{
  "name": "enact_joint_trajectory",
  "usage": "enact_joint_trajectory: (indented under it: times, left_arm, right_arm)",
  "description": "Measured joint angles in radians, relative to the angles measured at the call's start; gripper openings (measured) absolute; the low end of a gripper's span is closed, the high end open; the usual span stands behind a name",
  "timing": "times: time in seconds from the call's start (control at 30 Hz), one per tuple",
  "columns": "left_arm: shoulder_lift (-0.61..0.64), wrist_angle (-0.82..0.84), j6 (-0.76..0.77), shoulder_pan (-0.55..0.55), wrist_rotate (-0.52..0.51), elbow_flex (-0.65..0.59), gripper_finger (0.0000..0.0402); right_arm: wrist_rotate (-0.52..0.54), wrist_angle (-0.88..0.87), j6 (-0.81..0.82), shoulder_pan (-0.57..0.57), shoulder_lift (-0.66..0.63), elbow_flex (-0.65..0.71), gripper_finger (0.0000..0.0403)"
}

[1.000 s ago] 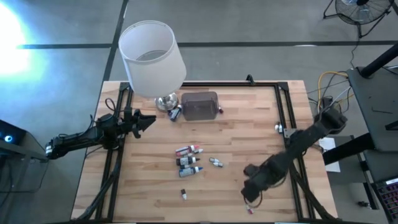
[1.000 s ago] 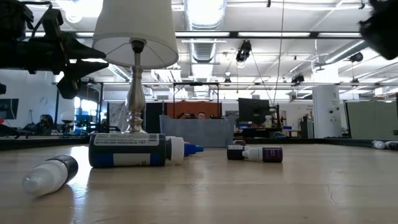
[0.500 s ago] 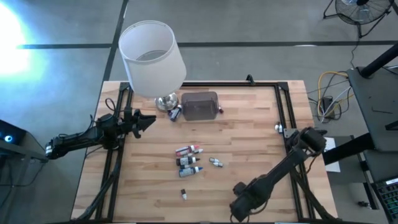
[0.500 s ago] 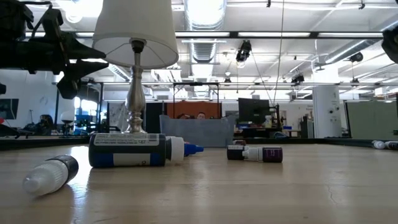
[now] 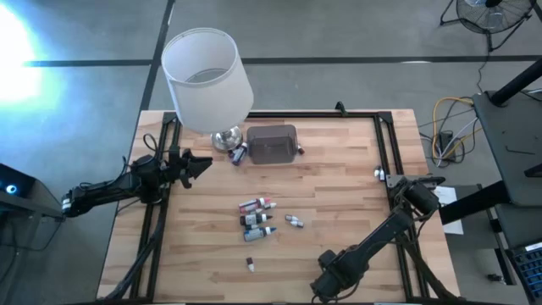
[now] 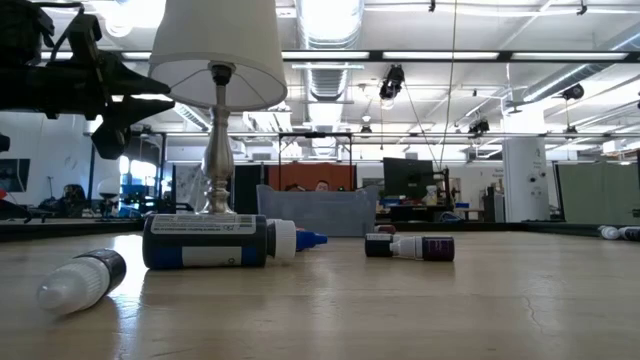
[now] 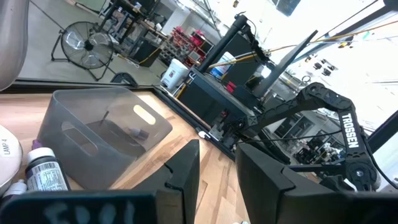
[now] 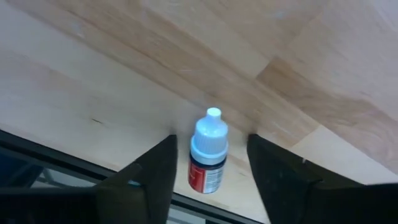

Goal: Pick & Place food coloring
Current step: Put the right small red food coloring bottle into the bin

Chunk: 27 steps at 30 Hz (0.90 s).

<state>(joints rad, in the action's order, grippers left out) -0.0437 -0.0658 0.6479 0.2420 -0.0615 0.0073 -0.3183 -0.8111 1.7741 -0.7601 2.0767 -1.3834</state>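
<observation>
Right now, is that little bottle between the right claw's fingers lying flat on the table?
Yes, the small red-labelled bottle lies flat on its side, between the right gripper fingers.

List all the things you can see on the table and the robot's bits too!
Lamp: one, white shade, chrome base, far left corner.
Box: one, translucent grey, beside the lamp.
Food coloring bottles: several, red, dark, whitish, lying mid-table; more by the box.
Red-labelled bottle: one, white cap, front edge.
Table: one, light wood.
Left gripper: dark, fingers slightly apart, empty, near the lamp.
Right gripper: dark, open fingers either side of the red-labelled bottle.
</observation>
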Motion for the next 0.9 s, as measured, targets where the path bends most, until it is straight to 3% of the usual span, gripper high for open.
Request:
enact_joint_trajectory:
  times: [0.2, 0.37, 0.53, 0.7, 0.8, 0.9]
  left_arm:
    - [0.000, 0.000, 0.000, 0.000, 0.000, 0.000, 0.0085]
    - [0.000, 0.000, 0.000, 0.000, 0.000, 0.000, 0.0085]
    - [0.000, 0.000, 0.000, 0.000, 0.000, 0.000, 0.0085]
    - [0.000, 0.000, 0.000, 0.000, 0.000, 0.000, 0.0085]
    - [0.000, 0.000, 0.000, 0.000, 0.000, 0.000, 0.0085]
    - [0.000, 0.000, 0.000, 0.000, 0.000, 0.000, 0.0085]
  right_arm:
    - [0.005, -0.010, 0.004, 0.004, 0.002, 0.001, 0.0102]
    - [0.059, -0.012, 0.011, 0.028, -0.015, 0.001, 0.0068]
    - [0.388, -0.037, 0.102, 0.087, -0.104, 0.032, 0.0067]
    - [0.698, -0.030, 0.144, 0.194, -0.280, 0.111, 0.0067]
    - [0.862, 0.018, 0.039, 0.309, -0.381, 0.162, 0.0067]
    - [0.913, 0.137, -0.174, 0.456, -0.470, 0.216, 0.0067]
